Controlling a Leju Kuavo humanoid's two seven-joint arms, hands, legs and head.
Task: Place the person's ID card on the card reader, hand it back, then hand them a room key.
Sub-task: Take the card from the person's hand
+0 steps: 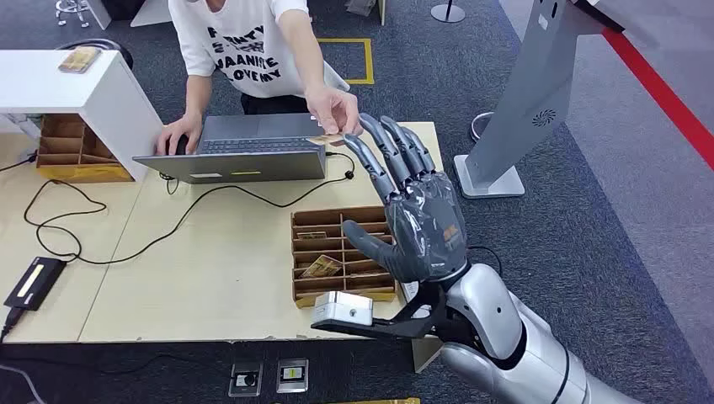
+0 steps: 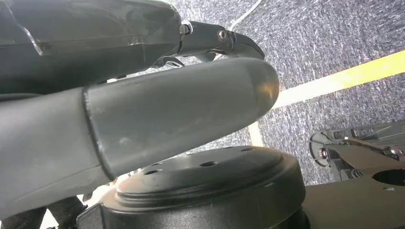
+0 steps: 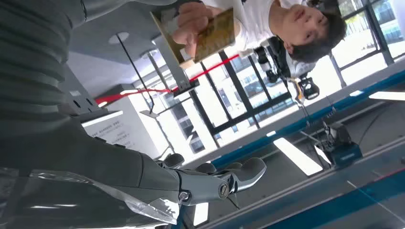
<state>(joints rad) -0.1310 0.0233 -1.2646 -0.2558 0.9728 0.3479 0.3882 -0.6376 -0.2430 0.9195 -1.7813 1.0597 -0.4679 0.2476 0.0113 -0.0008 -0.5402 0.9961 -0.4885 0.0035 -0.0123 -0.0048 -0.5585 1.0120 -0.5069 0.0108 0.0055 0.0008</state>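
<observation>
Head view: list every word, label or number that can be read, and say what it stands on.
White T-shirt: dark print in rows, partly legible, last row about "LOVEMY"; the rest is unclear.
Cards in the cardboard organizer: too small to read.
Card in the person's hand: too small to read.
Laptop: no legible text.

The right robot hand (image 3: 95, 157) enters with grey ribbed cover and dark fingers (image 3: 239, 174) spread, holding nothing. Toward one o'clock from it, a person's hand (image 3: 191, 24) holds a brownish card (image 3: 215, 33). Behind stand large windows (image 3: 229, 95) and a red stripe (image 3: 143, 90).
</observation>
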